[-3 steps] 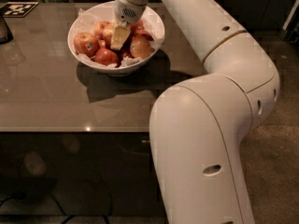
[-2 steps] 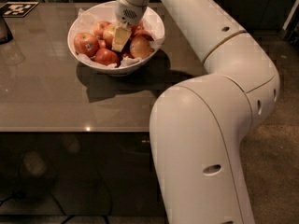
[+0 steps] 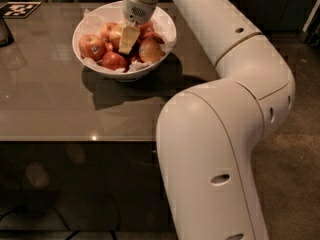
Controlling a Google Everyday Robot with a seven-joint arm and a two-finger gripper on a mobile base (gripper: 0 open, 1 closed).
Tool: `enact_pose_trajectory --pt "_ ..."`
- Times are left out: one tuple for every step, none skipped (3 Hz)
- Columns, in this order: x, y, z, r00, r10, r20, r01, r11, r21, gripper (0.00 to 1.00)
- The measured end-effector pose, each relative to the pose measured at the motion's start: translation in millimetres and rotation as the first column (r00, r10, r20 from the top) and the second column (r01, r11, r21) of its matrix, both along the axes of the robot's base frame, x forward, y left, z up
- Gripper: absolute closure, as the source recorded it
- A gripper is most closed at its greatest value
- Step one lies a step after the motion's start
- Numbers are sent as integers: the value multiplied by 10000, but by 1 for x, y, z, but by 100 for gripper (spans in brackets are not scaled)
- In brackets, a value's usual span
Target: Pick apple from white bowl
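The white bowl [image 3: 165, 26] stands on the grey table at the back, lined with crumpled white paper and holding several apples. My gripper [image 3: 128, 39] reaches down into the middle of the bowl among the apples and hides what lies under it. A red apple with a small dark sticker [image 3: 91, 46] lies at the left. A plain red apple [image 3: 114, 61] lies at the front, just left of the gripper. A paler yellow-orange apple [image 3: 151, 50] lies to its right. I cannot tell whether the gripper touches any apple.
My white arm [image 3: 225, 114] arches over the table's right side and fills the right foreground. A dark object [image 3: 4, 31] stands at the left edge. A black-and-white marker tag [image 3: 19, 9] lies at the back left. The table's front edge [image 3: 75, 139] runs across the middle.
The gripper has stayed in the middle of the bowl, barely shifting. The apples and the bowl have not visibly moved.
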State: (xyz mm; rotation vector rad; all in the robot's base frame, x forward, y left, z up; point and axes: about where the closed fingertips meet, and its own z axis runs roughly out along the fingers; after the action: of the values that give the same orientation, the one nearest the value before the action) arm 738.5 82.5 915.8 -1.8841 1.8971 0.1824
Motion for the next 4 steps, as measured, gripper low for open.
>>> enact_pose_trajectory --pt "0 3 18 9998 -163 -111 166 9996 228 100" --pt "-3 5 46 9997 -225 -32 227 9977 636 100" --pt "-11 9 79 9993 -172 325 141 9954 947 100" --pt "-19 12 101 9983 -103 567 33 9925 1221 100"
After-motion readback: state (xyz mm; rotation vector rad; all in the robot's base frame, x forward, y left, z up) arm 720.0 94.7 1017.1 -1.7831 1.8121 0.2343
